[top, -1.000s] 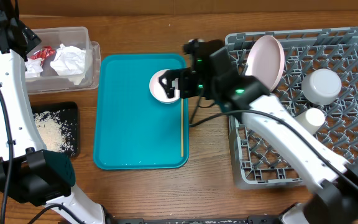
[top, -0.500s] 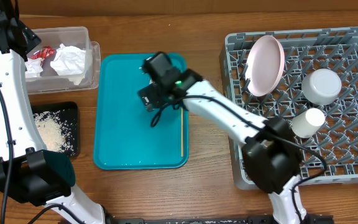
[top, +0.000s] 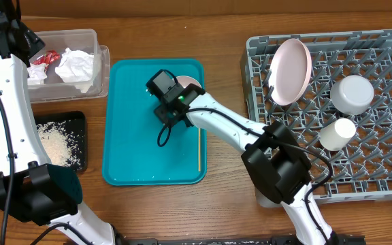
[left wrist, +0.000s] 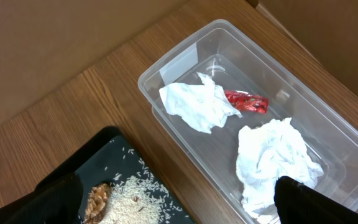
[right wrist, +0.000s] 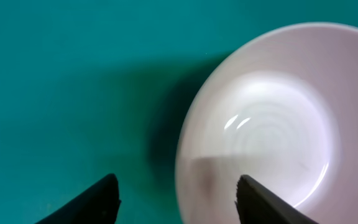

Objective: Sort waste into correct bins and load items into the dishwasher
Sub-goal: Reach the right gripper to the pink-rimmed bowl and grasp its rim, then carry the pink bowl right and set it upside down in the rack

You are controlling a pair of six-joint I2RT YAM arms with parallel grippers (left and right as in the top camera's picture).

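Note:
A whitish bowl point(right wrist: 272, 112) sits upright on the teal tray point(top: 138, 146), mostly hidden under my right arm in the overhead view. My right gripper point(right wrist: 176, 190) is open, straddling the bowl's left rim with one finger over the tray and one over the bowl's inside. The grey dishwasher rack point(top: 380, 173) holds a leaning pink plate point(top: 290, 70), an upturned bowl point(top: 351, 93) and a small white cup point(top: 337, 134). My left gripper point(left wrist: 178, 183) hangs wide open and holds nothing above the clear tub point(left wrist: 185, 56) and the black tray point(left wrist: 104, 149).
The tub holds two crumpled napkins point(left wrist: 197, 106) and a red wrapper point(left wrist: 247, 101). Rice with brown bits point(left wrist: 126, 199) lies in the black tray. A black cable point(top: 163, 136) loops from my right arm over the teal tray.
My right arm came down over the teal tray and now covers the bowl, its jaws narrower than before. The left arm has not moved.

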